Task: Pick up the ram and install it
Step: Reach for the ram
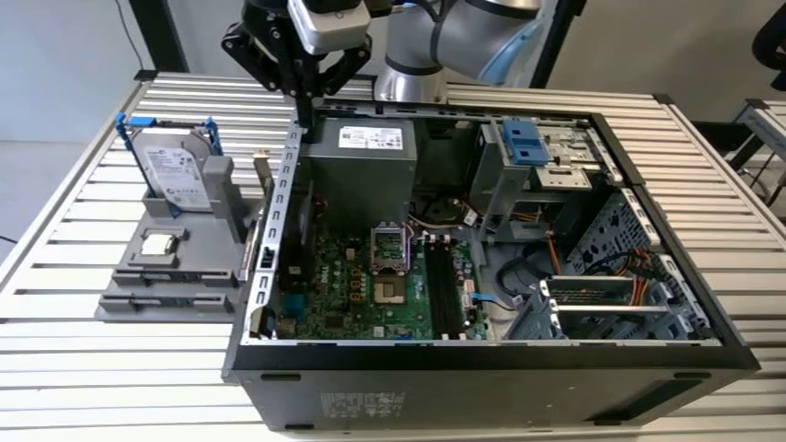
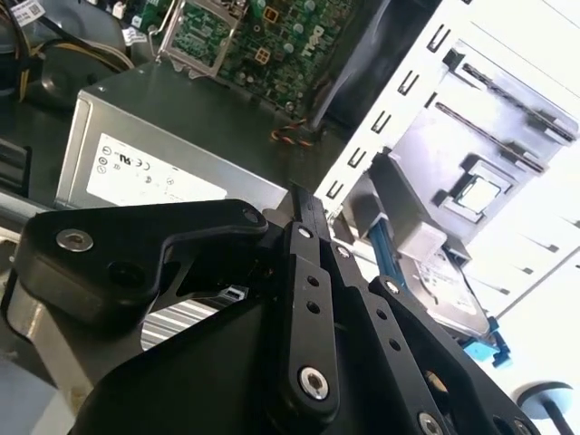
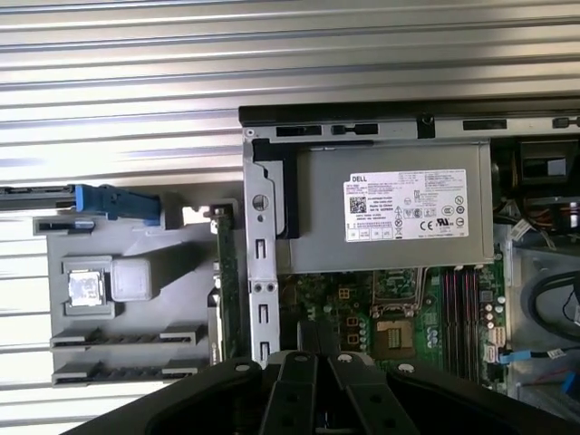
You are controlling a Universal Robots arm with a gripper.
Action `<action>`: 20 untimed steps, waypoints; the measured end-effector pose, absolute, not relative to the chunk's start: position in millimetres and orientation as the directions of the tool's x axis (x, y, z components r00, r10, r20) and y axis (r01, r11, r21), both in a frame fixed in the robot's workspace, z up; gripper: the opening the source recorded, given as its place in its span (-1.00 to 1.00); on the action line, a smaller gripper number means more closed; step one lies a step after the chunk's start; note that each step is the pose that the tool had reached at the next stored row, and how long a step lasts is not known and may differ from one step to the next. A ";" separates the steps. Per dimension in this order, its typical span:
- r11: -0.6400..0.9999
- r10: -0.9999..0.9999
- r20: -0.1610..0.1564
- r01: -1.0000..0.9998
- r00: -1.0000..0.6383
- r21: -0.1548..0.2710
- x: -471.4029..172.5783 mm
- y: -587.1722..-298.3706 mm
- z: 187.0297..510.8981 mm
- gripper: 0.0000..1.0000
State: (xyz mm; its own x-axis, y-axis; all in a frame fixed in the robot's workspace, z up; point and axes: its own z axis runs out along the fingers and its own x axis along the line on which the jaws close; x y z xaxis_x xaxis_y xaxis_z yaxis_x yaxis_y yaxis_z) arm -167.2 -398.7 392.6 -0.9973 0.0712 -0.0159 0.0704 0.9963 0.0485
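Shows gripper (image 1: 305,109) closed and empty above computer case (image 1: 491,361) wall, near ram (image 3: 223,272) standing on edge in grey holder (image 1: 184,269) on counter (image 1: 74,368).

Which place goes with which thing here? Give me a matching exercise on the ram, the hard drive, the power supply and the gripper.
Things:
1 ram
2 hard drive
3 power supply
4 gripper

Places:
A inside the case, bearing a pale label
B above the case's side wall
C upright at one end of the grey fixture
D on edge at the fixture's side nearest the case

Pairs: 1-D; 2-C; 3-A; 4-B.
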 end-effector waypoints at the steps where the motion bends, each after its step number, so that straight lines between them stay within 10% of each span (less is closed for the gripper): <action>1: 0.996 0.071 -0.016 0.070 -0.997 0.049 -169.1 -398.7 392.6 -1.00; 20: 0.996 0.071 -0.016 0.070 -0.997 0.049 -201.5 -398.5 392.6 -1.00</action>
